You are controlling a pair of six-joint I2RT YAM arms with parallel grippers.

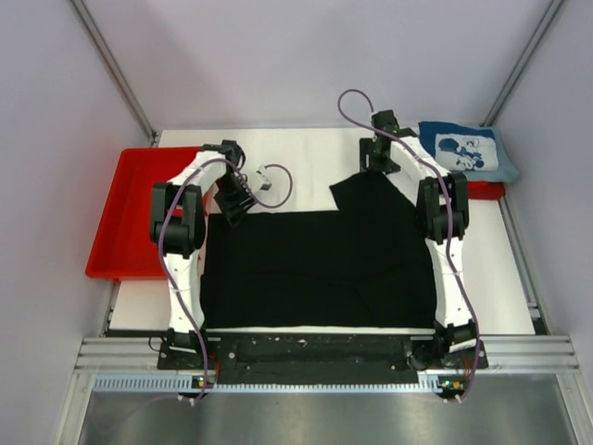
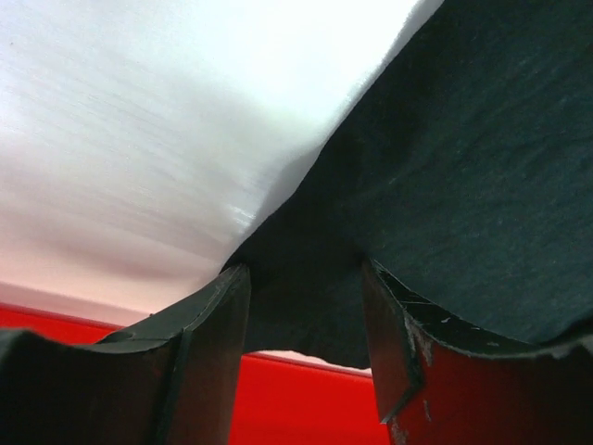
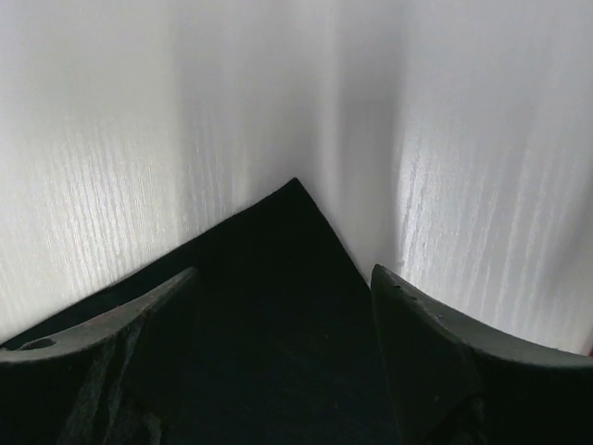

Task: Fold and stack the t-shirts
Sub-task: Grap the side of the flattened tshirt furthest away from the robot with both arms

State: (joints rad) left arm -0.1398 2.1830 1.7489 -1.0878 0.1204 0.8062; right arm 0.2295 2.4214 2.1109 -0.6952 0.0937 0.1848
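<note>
Left gripper [image 2: 304,271] astride black t-shirt [image 2: 482,185] (corner)

Right wrist view: right gripper [image 3: 283,276] hung low over white table [image 3: 120,120]; surface streaked with fine grain lines, brighter at right; both fingers [image 3: 445,362] dark, at the lower corners of the frame, standing well apart; corner of black t-shirt [image 3: 278,343] lay flat between them, its point aimed away from the camera and reaching past the fingertips; cloth not pinched; left finger lay across the cloth's left edge, contact unclear; right fingertip sat right at the cloth's right edge; soft grey shadow ran up the table from the cloth's tip.
</note>
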